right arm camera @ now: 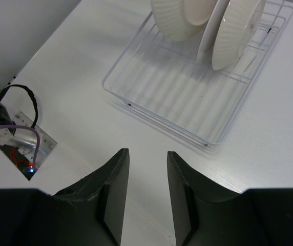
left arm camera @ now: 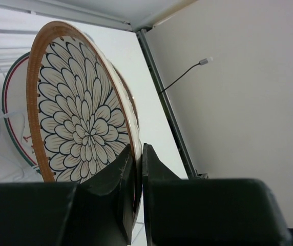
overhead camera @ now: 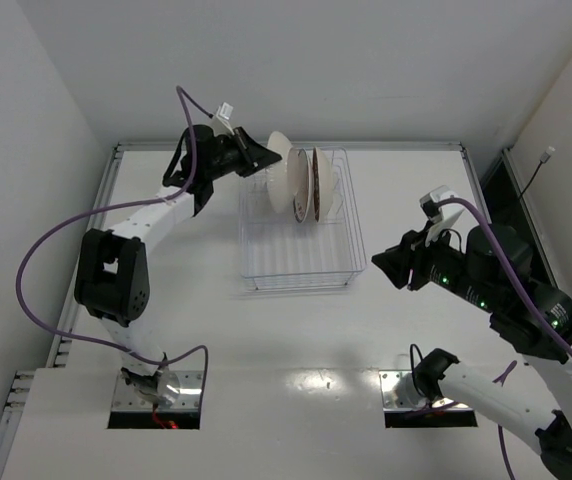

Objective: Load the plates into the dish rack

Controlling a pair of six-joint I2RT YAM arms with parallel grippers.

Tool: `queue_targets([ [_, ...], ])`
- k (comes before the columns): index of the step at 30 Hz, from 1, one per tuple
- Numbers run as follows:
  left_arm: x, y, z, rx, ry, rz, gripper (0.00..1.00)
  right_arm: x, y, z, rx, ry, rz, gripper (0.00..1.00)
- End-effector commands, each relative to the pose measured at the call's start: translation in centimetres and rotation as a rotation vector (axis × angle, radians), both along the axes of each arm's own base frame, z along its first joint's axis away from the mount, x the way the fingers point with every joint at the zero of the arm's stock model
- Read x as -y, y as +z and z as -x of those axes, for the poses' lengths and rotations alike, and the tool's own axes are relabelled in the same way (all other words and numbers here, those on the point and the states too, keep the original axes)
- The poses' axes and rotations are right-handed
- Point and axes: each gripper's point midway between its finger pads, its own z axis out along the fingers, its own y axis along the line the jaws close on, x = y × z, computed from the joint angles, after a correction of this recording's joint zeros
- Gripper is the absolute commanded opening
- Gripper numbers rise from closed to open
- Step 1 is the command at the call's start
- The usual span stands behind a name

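At the near edge of the table (overhead camera: 296,345), both arm bases sit bolted side by side. The right gripper (right arm camera: 144,189) hovers above the bare tabletop, to the right of the dish rack (overhead camera: 296,283) and apart from it. Its jaws stand partly open with nothing between them.

The dish rack lies at mid-table, its long axis running near to far. Its near half holds no plates. All three plates stand on edge at its far end, close together.

- The third plate (overhead camera: 322,180) sits farthest right, upright among the tines.
- The middle plate (overhead camera: 303,190) stands just beside it (the left wrist view shows a dark line around its rim).
- The held plate (left arm camera: 80,118) is leftmost. It has a brown rim and a white petal-patterned face.

The left gripper (left arm camera: 136,151) reaches in from the far left. Its jaws are narrow, clamped on the rim of the held plate, one finger on each face. Whether this plate's lower edge rests in the tines cannot be determined.
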Motion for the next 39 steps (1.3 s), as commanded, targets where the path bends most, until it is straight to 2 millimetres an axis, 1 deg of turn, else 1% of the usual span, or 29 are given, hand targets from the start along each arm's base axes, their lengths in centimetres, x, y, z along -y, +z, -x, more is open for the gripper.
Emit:
queue_targets([
  [1,-0.5,6.6,0.6,0.214,0.009,0.069,0.00,0.3,0.6,-0.2,0.023,-0.010,0.002,0.33],
  [5,-1.0,5.2,0.0,0.189,0.054,0.043,0.00,0.3,0.6,-0.2,0.023,-0.010,0.002,0.33],
  [8,-1.5,5.0,-0.3,0.186,0.092,0.032,0.00,0.3,0.4,-0.1,0.015,-0.010,0.007,0.33],
  [10,-2.0,3.9,-0.9,0.164,0.137,0.023,0.00,0.3,0.4,-0.1,0.015,-0.010,0.007,0.33],
  [11,-2.2,4.5,-0.8,0.174,0.150,0.026,0.00,0.3,0.4,-0.1,0.015,-0.010,0.007,0.33],
  [12,-2.4,4.5,-1.0,0.174,0.164,0.026,0.00,0.4,0.1,0.0,0.007,-0.010,0.014,0.33],
  [13,-2.5,3.8,-1.1,0.156,0.176,0.018,0.00,0.4,0.1,0.0,0.012,-0.007,0.020,0.33],
  [16,-2.4,3.3,-1.5,0.135,0.220,0.009,0.00,0.5,-0.1,0.1,0.004,-0.007,0.027,0.33],
  [17,-2.5,2.6,-1.7,0.117,0.229,0.001,0.00,0.5,-0.1,0.1,0.004,-0.007,0.027,0.33],
  [18,-2.0,2.6,-1.5,0.117,0.218,0.001,0.00,0.7,-0.4,0.1,-0.004,-0.015,0.037,0.35],
  [19,-2.1,2.2,-1.9,0.111,0.231,-0.015,0.00,0.7,-0.4,0.1,-0.004,-0.015,0.037,0.36],
  [20,-2.0,1.2,-2.2,0.076,0.230,-0.030,0.00,0.8,-0.2,0.3,0.003,-0.015,0.031,0.40],
  [22,-1.1,1.6,-2.3,0.084,0.227,-0.060,0.00,1.0,-0.4,0.2,-0.002,-0.024,0.039,0.41],
  [23,-1.2,0.9,-2.7,0.069,0.234,-0.083,0.00,1.2,-0.2,0.4,0.005,-0.024,0.034,0.41],
  [24,-0.6,0.7,-2.8,0.053,0.237,-0.108,0.00,1.3,0.0,0.5,0.005,-0.024,0.034,0.43],
  [25,0.1,1.1,-2.5,0.068,0.227,-0.132,0.00,1.3,0.0,0.5,0.005,-0.024,0.034,0.43],
  [26,0.0,0.7,-3.0,0.059,0.236,-0.156,0.00,1.3,0.0,0.5,0.005,-0.024,0.034,0.43],
  [27,0.7,1.2,-2.8,0.056,0.227,-0.171,0.00,1.5,-0.1,0.8,0.004,-0.024,0.035,0.43],
  [28,1.5,0.7,-2.8,0.049,0.211,-0.186,0.01,1.5,-0.1,0.8,0.004,-0.024,0.035,0.44],
  [29,1.5,0.8,-3.0,0.053,0.208,-0.199,0.03,1.5,-0.1,0.8,0.004,-0.024,0.035,0.44],
  [30,2.1,0.5,-2.8,0.035,0.195,-0.209,0.06,1.5,-0.1,0.8,0.004,-0.024,0.035,0.44],
  [31,2.1,1.8,-2.9,0.061,0.195,-0.209,0.19,1.5,-0.1,0.8,0.004,-0.024,0.035,0.47],
  [32,2.5,1.2,-2.9,0.049,0.191,-0.229,0.26,1.5,-0.1,0.8,0.004,-0.024,0.035,0.49],
  [33,3.0,0.9,-2.9,0.039,0.180,-0.235,0.37,1.5,-0.1,0.8,0.004,-0.024,0.035,0.52],
  [34,3.2,2.0,-2.8,0.064,0.166,-0.233,0.46,1.5,0.3,0.9,0.012,-0.024,0.028,0.62],
  [36,4.2,1.4,-2.7,0.054,0.125,-0.244,0.63,1.5,0.7,0.9,0.014,-0.027,0.016,0.69],
  [37,4.2,1.3,-2.4,0.038,0.114,-0.250,0.78,1.5,1.1,1.0,0.021,-0.027,0.010,0.73],
  [38,4.4,1.4,-2.2,0.044,0.099,-0.255,0.82,1.5,1.1,1.0,0.021,-0.027,0.010,0.79],
  [39,4.4,1.5,-1.9,0.036,0.083,-0.267,0.91,1.6,1.7,0.8,0.033,-0.036,0.005,0.82],
])
